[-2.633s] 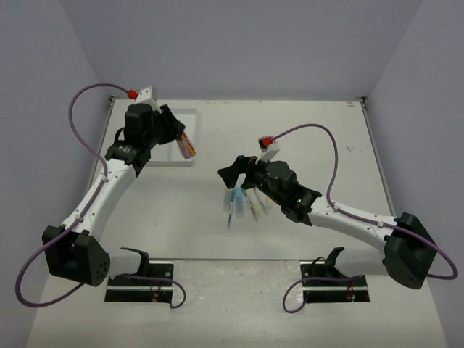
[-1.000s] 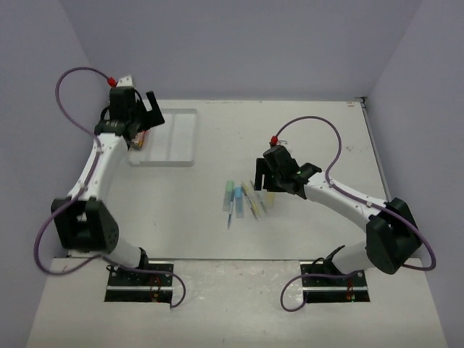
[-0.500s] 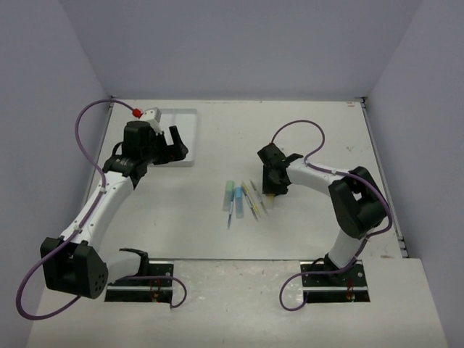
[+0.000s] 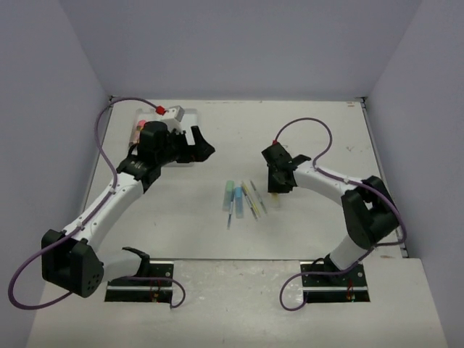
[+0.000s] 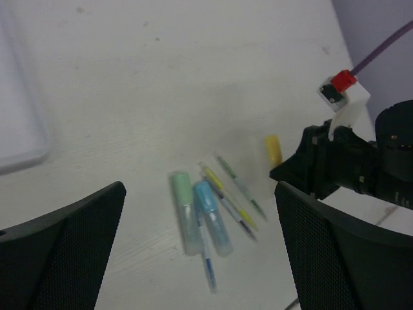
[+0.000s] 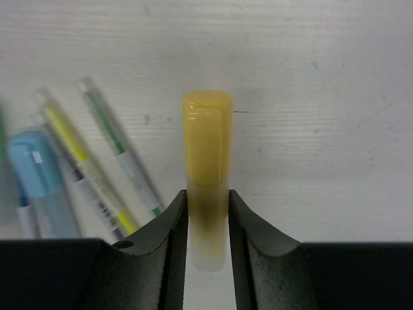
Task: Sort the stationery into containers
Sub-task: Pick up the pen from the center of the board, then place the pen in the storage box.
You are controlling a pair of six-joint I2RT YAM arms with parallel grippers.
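Note:
My right gripper (image 6: 208, 201) is shut on the yellow highlighter (image 6: 206, 155), which lies on the table with its cap pointing away from me. From above, this gripper (image 4: 276, 188) sits just right of the loose pile. The pile holds a green highlighter (image 4: 228, 194), a blue highlighter (image 4: 238, 199) and thin pens (image 4: 251, 199). My left gripper (image 4: 201, 146) is open and empty, hovering right of the white tray (image 4: 185, 116). A pink-capped tube (image 4: 136, 132) lies in the tray's left side. The left wrist view shows the pile: green highlighter (image 5: 184, 213), blue highlighter (image 5: 213, 217), pens (image 5: 235, 197).
The left arm covers much of the tray. Purple cables loop above both arms. Grey walls close off the table at the back and sides. A corner of the tray (image 5: 19, 129) shows at the left of the left wrist view.
My right gripper has closed on the yellow highlighter. My left arm has swung away from the tray's left end toward the table's middle, its gripper still open.

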